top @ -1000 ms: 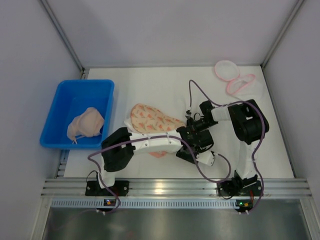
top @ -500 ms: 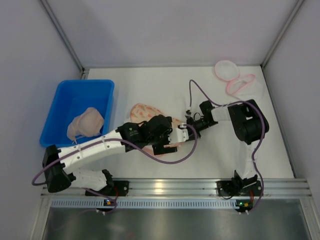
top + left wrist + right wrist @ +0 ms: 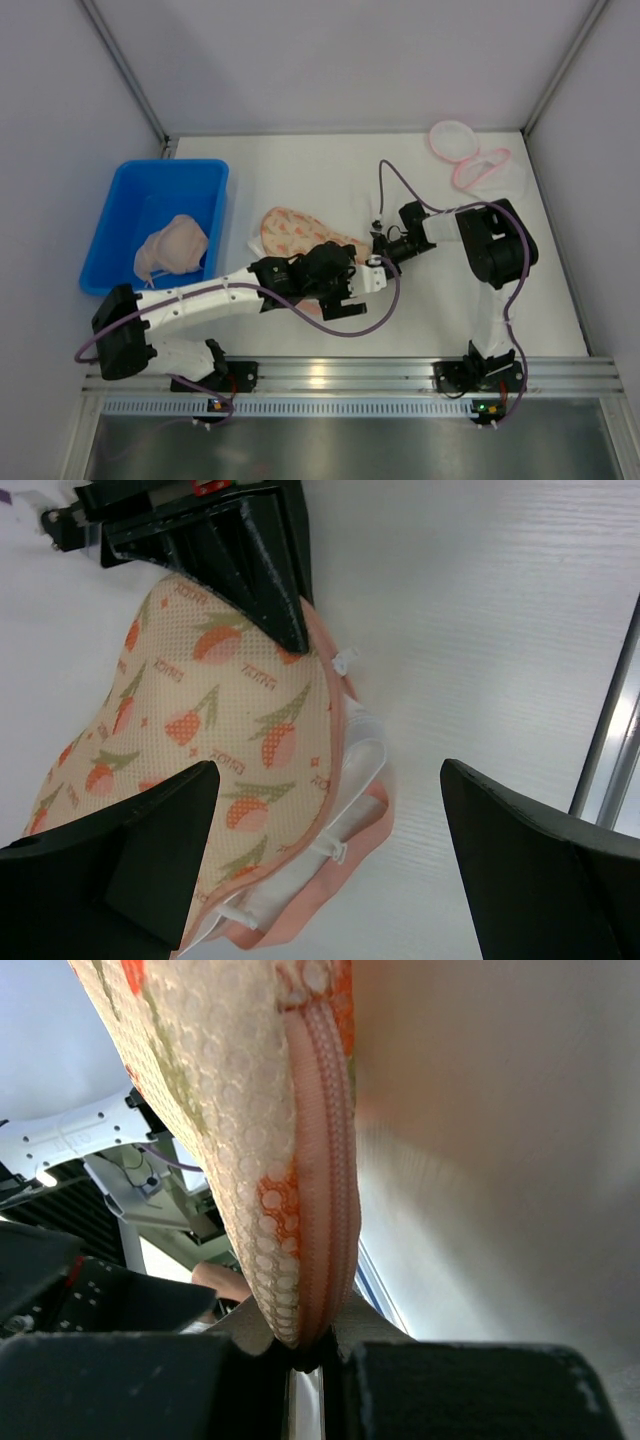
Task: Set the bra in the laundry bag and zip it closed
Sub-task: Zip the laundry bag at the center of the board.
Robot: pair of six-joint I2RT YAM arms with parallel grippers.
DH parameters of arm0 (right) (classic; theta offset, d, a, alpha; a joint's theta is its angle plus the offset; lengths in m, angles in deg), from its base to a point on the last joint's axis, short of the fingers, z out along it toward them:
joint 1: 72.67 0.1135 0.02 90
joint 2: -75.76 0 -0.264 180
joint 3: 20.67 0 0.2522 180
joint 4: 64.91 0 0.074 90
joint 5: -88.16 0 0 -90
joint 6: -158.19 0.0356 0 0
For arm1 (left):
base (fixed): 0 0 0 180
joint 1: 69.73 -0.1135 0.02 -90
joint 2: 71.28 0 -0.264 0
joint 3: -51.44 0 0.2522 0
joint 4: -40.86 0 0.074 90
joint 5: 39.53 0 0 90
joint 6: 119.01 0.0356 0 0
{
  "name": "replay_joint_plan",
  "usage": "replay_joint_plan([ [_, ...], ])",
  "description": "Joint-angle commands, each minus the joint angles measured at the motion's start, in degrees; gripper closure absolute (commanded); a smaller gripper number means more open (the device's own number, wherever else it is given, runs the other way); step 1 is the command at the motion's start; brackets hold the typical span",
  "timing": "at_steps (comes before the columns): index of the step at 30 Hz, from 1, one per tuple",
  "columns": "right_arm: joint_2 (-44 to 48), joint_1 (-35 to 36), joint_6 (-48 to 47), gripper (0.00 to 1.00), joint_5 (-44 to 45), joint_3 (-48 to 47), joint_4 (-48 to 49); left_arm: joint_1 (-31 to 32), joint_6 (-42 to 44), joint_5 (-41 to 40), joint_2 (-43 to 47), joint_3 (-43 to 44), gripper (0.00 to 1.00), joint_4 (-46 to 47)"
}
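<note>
The laundry bag [image 3: 300, 232] is cream mesh with a tulip print and a pink zip edge, and it lies mid-table. My right gripper [image 3: 377, 246] is shut on its right corner; the right wrist view shows the zip seam [image 3: 312, 1200] pinched between the jaws [image 3: 310, 1355]. My left gripper [image 3: 345, 292] is open and empty, hovering over the bag's near open mouth [image 3: 345, 800], where white fabric with small loops shows. Its fingers [image 3: 110, 865] straddle that mouth without touching it. A peach bra [image 3: 172, 246] lies in the blue bin [image 3: 120, 195].
The blue bin stands at the left table edge. Pink-rimmed white mesh pieces [image 3: 465, 155] lie at the back right corner. The metal rail [image 3: 350, 375] runs along the near edge. Grey walls close in three sides.
My left arm has drawn back; its gripper went left over the bag, then back a little right toward the bag's mouth. The right gripper has held still on the bag's corner.
</note>
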Motion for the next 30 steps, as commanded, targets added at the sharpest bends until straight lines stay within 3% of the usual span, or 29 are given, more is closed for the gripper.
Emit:
replay_joint_plan([
  [1,0.8,0.0,0.3,1.00,-2.8,0.1,1.2,2.2,-2.1,2.2,-2.6,1.4,0.02,4.8],
  [8,1.6,0.0,0.3,1.00,-3.6,1.0,1.1,2.0,-1.3,-8.4,-6.4,1.1,0.02,8.8],
  [14,1.2,0.2,-1.3,1.00,-4.6,0.5,-1.1,1.0,0.2,-12.1,-8.7,0.0,0.02,10.2],
  [25,1.1,0.4,-1.8,1.00,-4.6,0.3,-1.5,0.5,2.3,-4.2,-4.1,-1.8,0.02,9.7],
  [30,1.1,0.3,-2.4,1.00,-4.5,0.1,-2.1,0.6,3.4,1.9,-1.9,-2.3,0.15,7.9],
])
